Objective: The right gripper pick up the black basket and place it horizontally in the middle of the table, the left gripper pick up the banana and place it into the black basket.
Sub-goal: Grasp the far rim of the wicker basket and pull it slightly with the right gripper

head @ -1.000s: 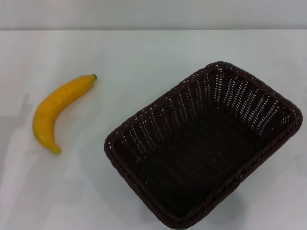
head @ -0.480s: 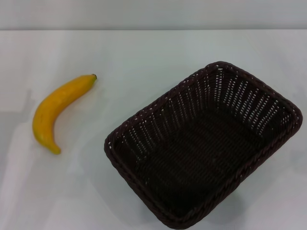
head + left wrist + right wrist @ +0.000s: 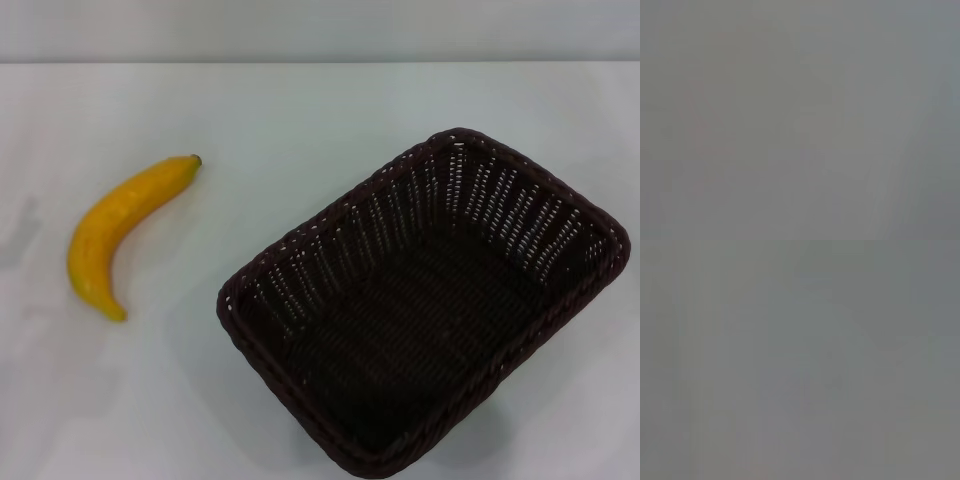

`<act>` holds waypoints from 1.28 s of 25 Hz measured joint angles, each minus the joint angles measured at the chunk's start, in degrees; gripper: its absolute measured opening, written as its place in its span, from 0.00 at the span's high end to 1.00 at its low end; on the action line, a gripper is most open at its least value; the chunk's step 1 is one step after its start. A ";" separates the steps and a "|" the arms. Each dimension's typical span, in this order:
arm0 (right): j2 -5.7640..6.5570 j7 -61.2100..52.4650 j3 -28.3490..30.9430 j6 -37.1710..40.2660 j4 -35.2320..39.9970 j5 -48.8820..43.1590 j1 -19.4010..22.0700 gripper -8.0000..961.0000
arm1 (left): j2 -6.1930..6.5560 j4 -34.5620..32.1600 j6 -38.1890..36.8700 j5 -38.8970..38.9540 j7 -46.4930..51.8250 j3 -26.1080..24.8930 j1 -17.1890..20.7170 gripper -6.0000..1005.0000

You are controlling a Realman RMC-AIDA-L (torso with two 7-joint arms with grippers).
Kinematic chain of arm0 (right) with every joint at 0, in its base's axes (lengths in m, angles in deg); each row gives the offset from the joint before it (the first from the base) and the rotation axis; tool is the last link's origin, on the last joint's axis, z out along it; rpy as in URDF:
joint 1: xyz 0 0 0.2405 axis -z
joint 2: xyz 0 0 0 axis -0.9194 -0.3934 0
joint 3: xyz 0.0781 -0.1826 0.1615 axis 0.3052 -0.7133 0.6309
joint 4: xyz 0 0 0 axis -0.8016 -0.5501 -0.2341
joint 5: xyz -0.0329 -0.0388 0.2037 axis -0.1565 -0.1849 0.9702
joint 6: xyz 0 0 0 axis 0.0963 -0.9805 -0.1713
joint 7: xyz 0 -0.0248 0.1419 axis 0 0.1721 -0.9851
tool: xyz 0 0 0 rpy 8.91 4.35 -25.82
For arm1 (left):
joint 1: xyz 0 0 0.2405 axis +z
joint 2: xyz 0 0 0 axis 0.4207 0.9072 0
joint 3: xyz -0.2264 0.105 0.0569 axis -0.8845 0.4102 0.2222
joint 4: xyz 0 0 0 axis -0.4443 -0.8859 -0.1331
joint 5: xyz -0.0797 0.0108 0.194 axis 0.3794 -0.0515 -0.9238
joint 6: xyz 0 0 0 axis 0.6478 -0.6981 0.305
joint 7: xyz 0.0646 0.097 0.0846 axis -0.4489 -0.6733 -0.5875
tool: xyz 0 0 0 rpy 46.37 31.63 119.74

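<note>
Basket: lower right of the head frame, set askew, long axis running from lower left to upper right. Dark brown-black wicker, open weave on sloping sides, braided rim, tight-woven floor. Nothing inside.

Banana: left of frame, well apart from basket. Smooth yellow-orange skin, curved, dark tip pointing to upper right, stub end toward lower left. Flat on the surface.

Table: plain white, smooth, matte sheen.

Right gripper, left gripper: neither in any view; wrist views plain grey, nothing legible. Finger state impossible to tell.

Step in hand, by judgement: the very first, basket not yet picked up, nothing gripped. Next move likely calls for the right gripper to reach a rim of the basket, probably the near or right edge, pinch the braid, lift, turn the long axis level with the frame, and set down nearer centre. Banana pick to follow.
</note>
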 joint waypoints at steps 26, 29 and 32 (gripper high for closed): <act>2.48 -63.11 -15.15 -41.73 1.13 -63.68 -45.74 0.09 | 4.90 -12.00 1.30 -7.44 15.87 -0.01 2.19 0.13; 1.84 -63.08 -16.88 -41.23 -1.62 -63.79 -47.45 0.09 | 4.95 -12.74 1.41 -7.44 16.22 -0.01 2.39 0.13; 1.71 -63.57 -17.61 -39.35 -4.75 -64.53 -48.59 0.09 | 4.97 -12.86 1.76 -7.44 16.45 -0.07 2.45 0.13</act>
